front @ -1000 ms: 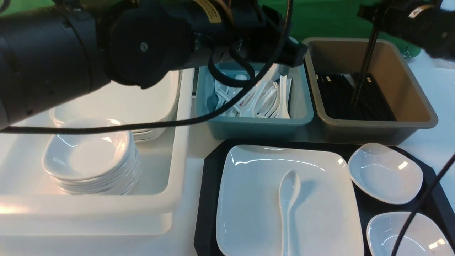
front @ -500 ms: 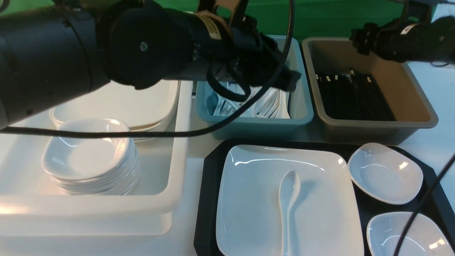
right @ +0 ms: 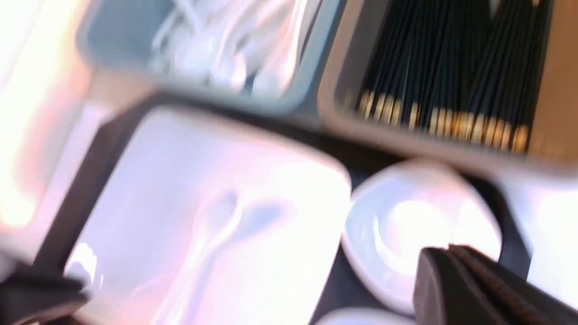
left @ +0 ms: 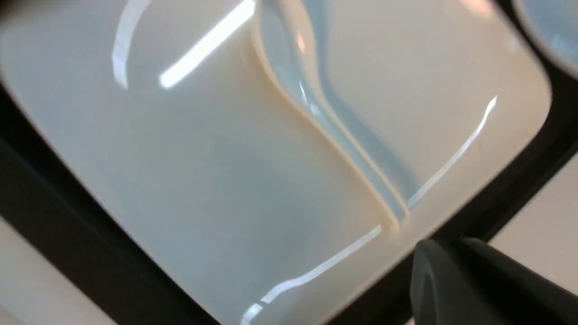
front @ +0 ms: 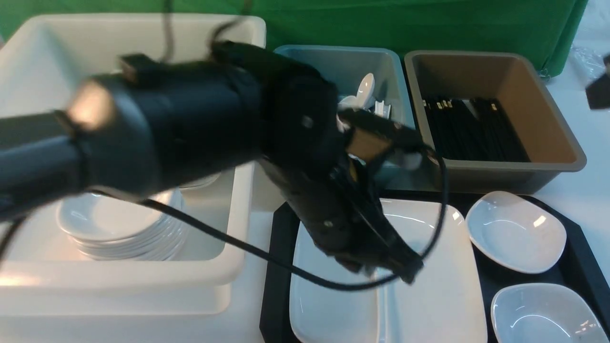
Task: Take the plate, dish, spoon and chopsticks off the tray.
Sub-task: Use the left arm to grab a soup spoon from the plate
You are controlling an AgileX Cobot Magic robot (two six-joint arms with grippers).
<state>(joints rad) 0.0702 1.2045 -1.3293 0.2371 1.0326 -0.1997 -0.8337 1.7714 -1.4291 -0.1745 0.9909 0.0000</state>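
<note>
The white square plate (front: 429, 295) lies on the black tray (front: 279, 267), and it fills the left wrist view (left: 180, 180). The white spoon (left: 316, 104) lies on the plate; in the front view only its handle (front: 382, 309) shows under my left arm. My left gripper (front: 407, 275) hangs low over the plate's middle, shut and empty (left: 445, 246). My right gripper (right: 447, 250) is shut and empty, high above a small dish (right: 420, 225). Black chopsticks (front: 472, 128) lie in the brown tub (front: 548, 119); none shows on the tray.
Two small white dishes (front: 517, 231) (front: 543, 314) sit on the tray's right side. A blue tub (front: 400, 95) holds white spoons. A big white bin (front: 228, 267) on the left holds stacked dishes. A dark bit of my right arm (front: 599, 93) shows at the right edge.
My left arm swung from above the blue tub down over the plate. My right arm let the upright chopsticks fall into the brown tub, then pulled back to the right.
</note>
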